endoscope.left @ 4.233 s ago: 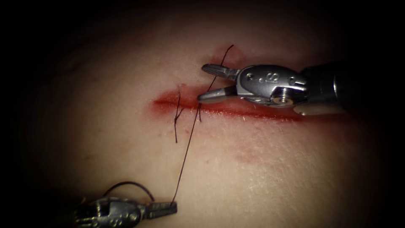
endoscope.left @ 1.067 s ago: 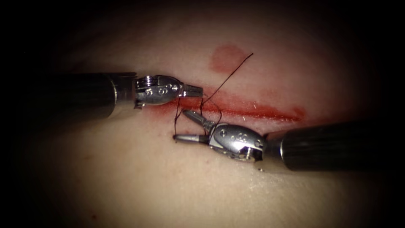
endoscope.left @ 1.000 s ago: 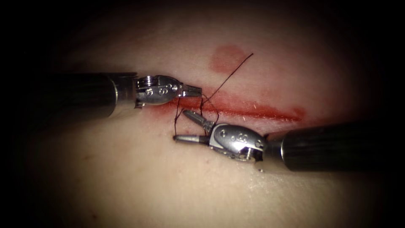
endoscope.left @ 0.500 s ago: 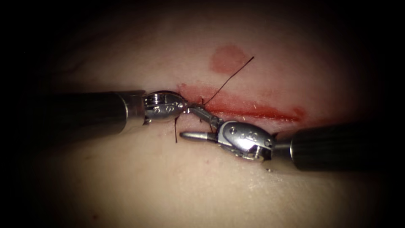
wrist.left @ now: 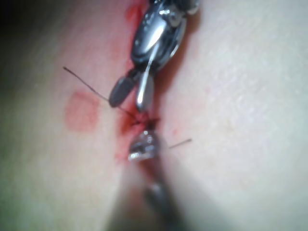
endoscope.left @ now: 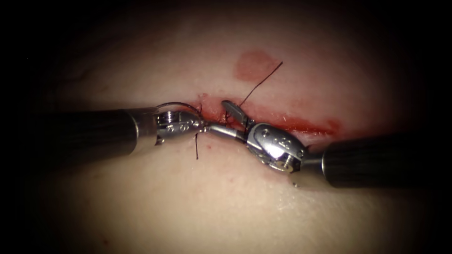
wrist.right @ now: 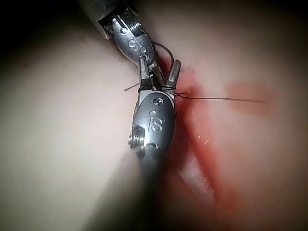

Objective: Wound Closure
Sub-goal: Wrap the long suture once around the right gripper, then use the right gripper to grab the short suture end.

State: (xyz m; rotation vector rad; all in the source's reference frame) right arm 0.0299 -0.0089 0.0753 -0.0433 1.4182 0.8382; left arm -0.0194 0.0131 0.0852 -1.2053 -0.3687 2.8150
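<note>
1. The left arm's tool (endoscope.left: 201, 126) comes in from 9 o'clock, and its tip sits at the left end of the cut (endoscope.left: 292, 123). Its jaws are pressed together on the dark thread (endoscope.left: 258, 83) right where the thread meets the tissue (endoscope.left: 226, 202).
2. The right arm's tool (endoscope.left: 217, 115) comes in from 4 o'clock with its jaws spread apart, gripping nothing. The upper jaw points toward 11 o'clock over the cut. The lower jaw points toward 9 o'clock and touches the left tool's tip.
3. In the right wrist view, the thread crosses the base of the right tool's spread jaws (wrist.right: 161, 77), close to the left tool's tip (wrist.right: 148, 65).
4. The needle (endoscope.left: 178, 104) is a thin dark arc curving over the left tool's wrist, at 12 o'clock from it and clear of the tissue. Neither tool's jaws are seen closed on it.
5. One free end of thread runs from the meeting point toward 1 o'clock and ends over a round patch of red fluid (endoscope.left: 253, 66).
6. A short thread end (endoscope.left: 196, 148) hangs toward 6 o'clock, just beneath the left tool's tip.
7. In the left wrist view, the left tool's tip (wrist.left: 143, 147) sits at the red stitch site, with the right tool's spread jaws (wrist.left: 132, 95) just beyond it.
</note>
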